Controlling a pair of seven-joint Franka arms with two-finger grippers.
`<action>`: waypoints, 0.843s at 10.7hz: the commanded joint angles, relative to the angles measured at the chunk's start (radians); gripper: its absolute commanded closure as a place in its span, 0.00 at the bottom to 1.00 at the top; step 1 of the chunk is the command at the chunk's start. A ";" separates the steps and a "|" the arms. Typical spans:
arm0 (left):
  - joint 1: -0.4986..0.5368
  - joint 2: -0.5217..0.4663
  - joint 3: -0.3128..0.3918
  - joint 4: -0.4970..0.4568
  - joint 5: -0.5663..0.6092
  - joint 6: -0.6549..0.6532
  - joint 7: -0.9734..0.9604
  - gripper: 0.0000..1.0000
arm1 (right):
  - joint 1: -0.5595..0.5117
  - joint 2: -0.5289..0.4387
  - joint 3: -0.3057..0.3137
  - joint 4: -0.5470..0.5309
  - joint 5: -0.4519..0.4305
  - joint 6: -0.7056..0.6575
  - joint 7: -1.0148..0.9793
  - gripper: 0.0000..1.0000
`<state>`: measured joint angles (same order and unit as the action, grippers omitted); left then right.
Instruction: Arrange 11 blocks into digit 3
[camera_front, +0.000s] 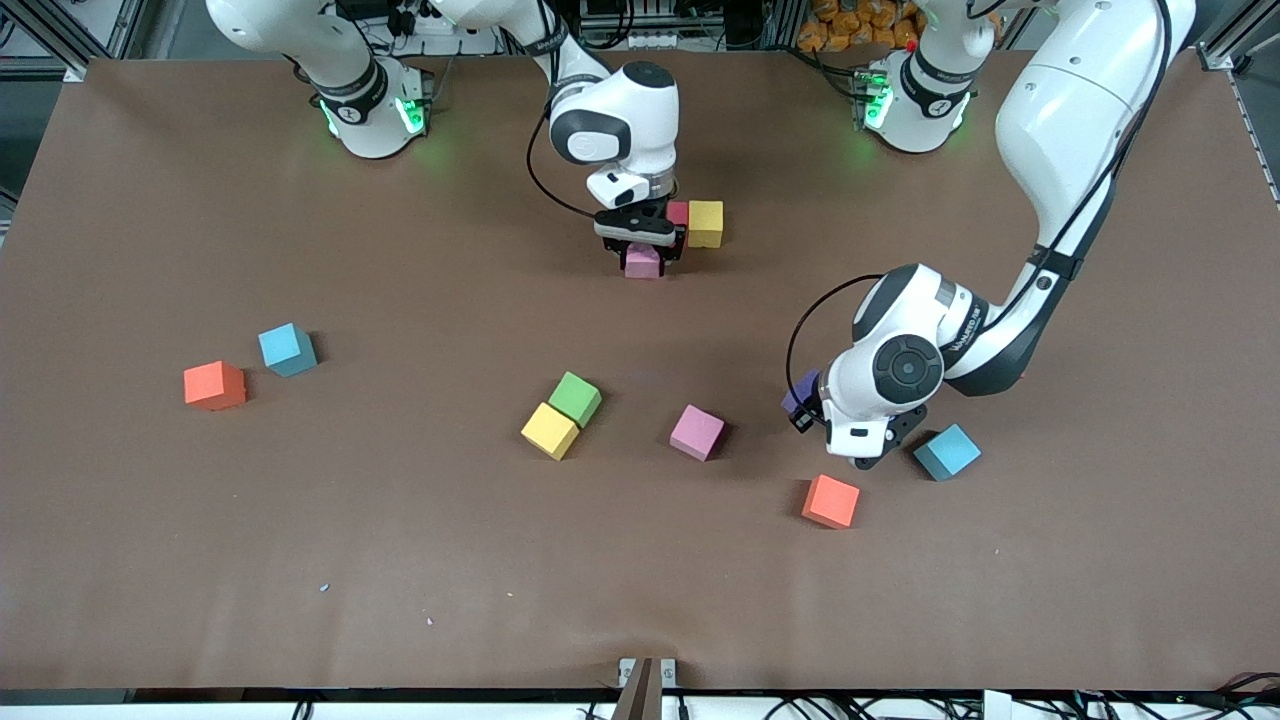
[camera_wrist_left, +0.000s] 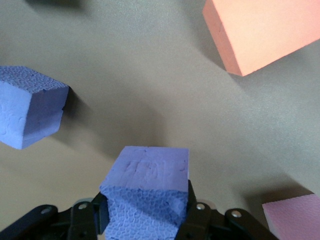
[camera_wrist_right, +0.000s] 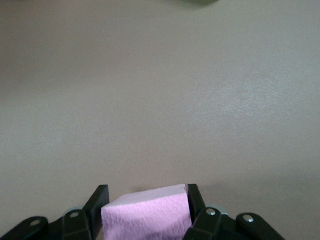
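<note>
My right gripper (camera_front: 642, 258) (camera_wrist_right: 147, 196) is low over the table's middle. Its fingers stand slightly apart around a pink block (camera_front: 642, 264) (camera_wrist_right: 147, 217) that rests on the table. Beside it sit a red block (camera_front: 678, 211), partly hidden by the hand, and a yellow block (camera_front: 705, 223) touching the red one. My left gripper (camera_front: 805, 402) (camera_wrist_left: 146, 197) is shut on a purple block (camera_front: 799, 390) (camera_wrist_left: 147, 187), held just above the table. It hangs between a loose pink block (camera_front: 697, 432) (camera_wrist_left: 295, 217) and a light blue block (camera_front: 945, 451).
Loose on the table lie an orange block (camera_front: 830, 501) (camera_wrist_left: 260, 35) by the left hand, a touching green (camera_front: 576, 397) and yellow (camera_front: 550, 430) pair, and an orange (camera_front: 214, 385) and a light blue block (camera_front: 287, 349) toward the right arm's end.
</note>
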<state>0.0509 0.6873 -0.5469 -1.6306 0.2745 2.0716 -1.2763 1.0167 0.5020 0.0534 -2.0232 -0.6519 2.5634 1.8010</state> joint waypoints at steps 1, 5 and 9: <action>-0.002 0.006 -0.004 0.017 0.008 -0.021 0.012 1.00 | 0.002 0.004 0.002 0.014 -0.021 -0.014 -0.020 0.28; -0.002 0.008 -0.004 0.017 0.008 -0.021 0.014 1.00 | -0.001 -0.003 0.017 0.003 -0.020 -0.014 -0.066 0.28; -0.003 0.006 -0.004 0.017 0.006 -0.021 0.002 1.00 | -0.001 -0.003 0.019 -0.006 -0.020 -0.012 -0.138 0.28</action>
<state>0.0499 0.6874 -0.5471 -1.6306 0.2745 2.0715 -1.2763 1.0167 0.5021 0.0659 -2.0261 -0.6534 2.5599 1.6889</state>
